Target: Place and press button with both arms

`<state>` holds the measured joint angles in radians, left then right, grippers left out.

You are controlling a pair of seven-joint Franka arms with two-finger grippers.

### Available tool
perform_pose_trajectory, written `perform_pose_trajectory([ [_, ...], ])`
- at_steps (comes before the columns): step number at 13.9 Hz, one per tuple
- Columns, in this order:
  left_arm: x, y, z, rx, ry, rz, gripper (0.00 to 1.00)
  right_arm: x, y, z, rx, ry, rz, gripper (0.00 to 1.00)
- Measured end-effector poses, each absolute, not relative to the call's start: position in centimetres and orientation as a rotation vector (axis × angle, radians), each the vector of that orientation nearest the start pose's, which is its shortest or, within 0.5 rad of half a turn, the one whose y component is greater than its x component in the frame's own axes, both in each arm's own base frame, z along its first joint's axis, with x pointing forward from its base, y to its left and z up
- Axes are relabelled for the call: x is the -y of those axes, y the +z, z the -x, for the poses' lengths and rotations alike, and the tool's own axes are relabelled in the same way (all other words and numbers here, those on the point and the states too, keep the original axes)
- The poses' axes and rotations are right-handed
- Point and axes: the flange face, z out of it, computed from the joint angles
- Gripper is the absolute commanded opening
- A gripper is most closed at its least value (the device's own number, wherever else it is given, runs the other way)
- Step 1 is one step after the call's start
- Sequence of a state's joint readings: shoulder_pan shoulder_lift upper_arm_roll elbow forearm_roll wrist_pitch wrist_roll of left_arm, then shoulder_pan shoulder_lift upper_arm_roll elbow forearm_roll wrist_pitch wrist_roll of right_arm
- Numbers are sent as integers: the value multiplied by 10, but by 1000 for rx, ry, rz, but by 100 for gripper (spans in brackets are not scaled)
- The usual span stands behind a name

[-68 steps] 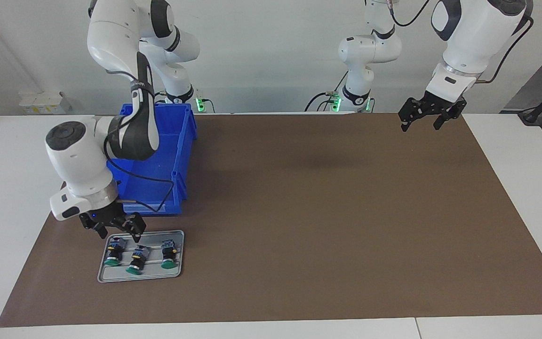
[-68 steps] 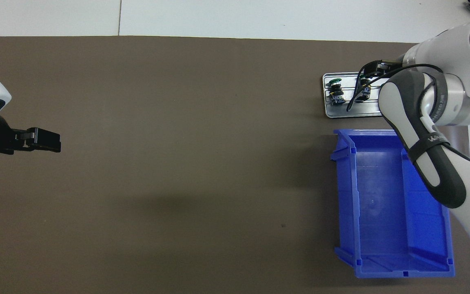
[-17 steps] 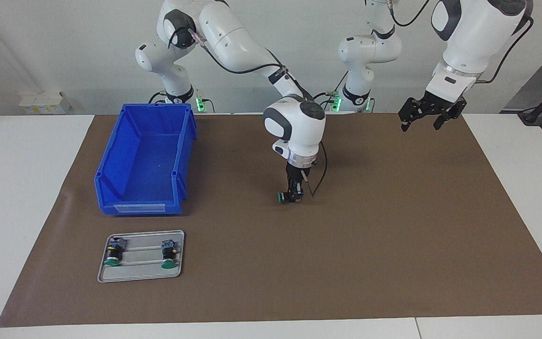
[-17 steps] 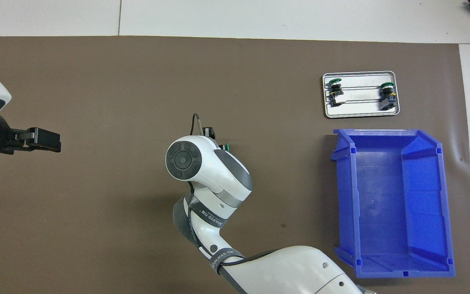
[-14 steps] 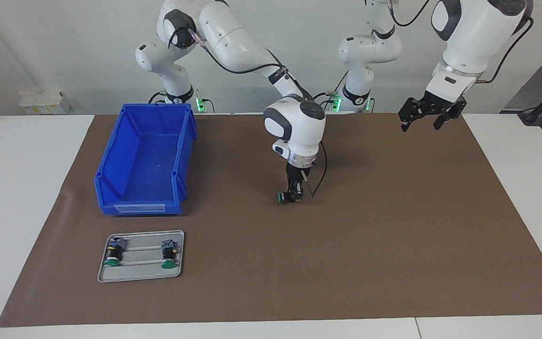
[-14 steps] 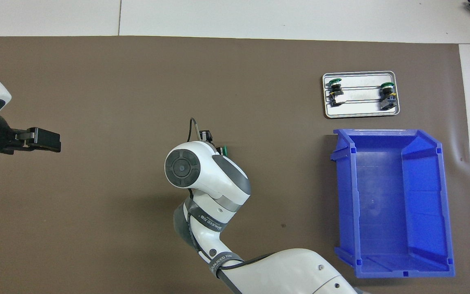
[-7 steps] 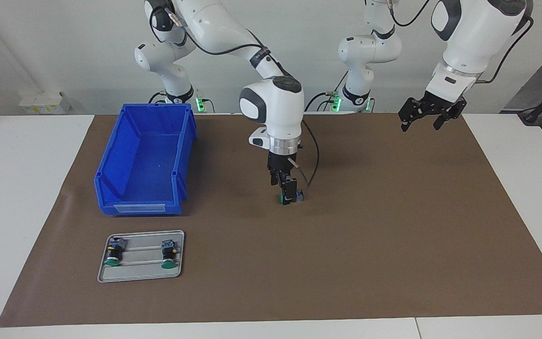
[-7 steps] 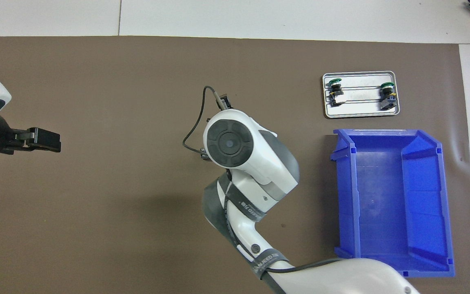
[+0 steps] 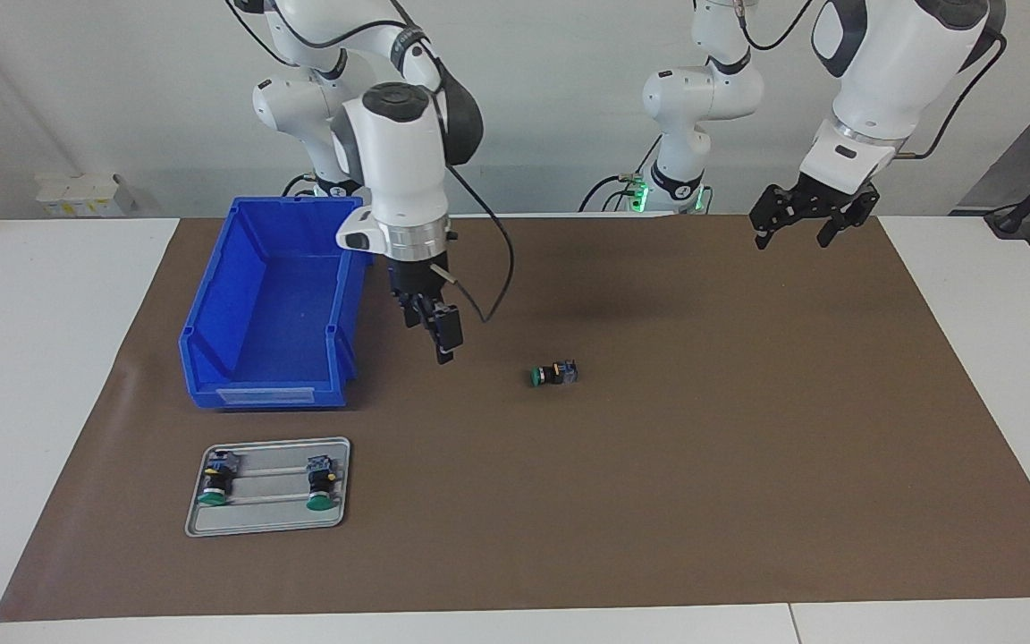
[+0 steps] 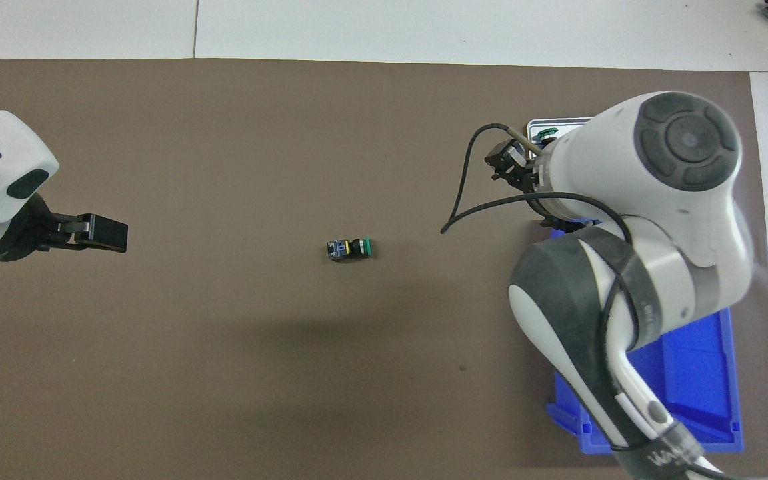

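Tray point(image 9: 267, 523) (arm-hidden overhead), two buttons

A white desk point(image 9: 50, 376) covered by a brown mat point(image 9: 747, 465) stands against a plain pale wall point(image 9: 569, 80) under even, diffuse light.

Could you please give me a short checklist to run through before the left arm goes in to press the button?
1. Button released, alone on the brown mat: ok.
2. Button standing cap up for a press from above: not ok; it lies on its side, green cap toward the right arm's end.
3. Right gripper clear of the button: ok; raised over the mat beside the blue bin, holding nothing, jaws open.
4. Left gripper free to press: ok; it holds nothing, raised over the mat at the left arm's end.
5. Spare buttons: ok; two lie in the metal tray.
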<state>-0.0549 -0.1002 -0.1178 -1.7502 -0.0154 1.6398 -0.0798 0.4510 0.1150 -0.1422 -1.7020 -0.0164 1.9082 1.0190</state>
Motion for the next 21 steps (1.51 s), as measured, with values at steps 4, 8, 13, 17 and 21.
perform_pose_trajectory([
  [4,157,603,-510,-405,-71,3130,100,-117,542,-550,-706,85,3099,100],
  [8,222,593,-499,-825,-227,3108,100,-25,524,-536,-567,188,3116,100],
  [13,286,552,-484,-1348,-292,2938,100,57,543,-514,-407,195,3107,100],
  [17,341,500,-486,-1562,-306,2847,100,86,586,-504,-319,94,3109,100],
  [21,378,443,-486,-1757,-258,2739,100,71,648,-503,-277,21,3121,100],
])
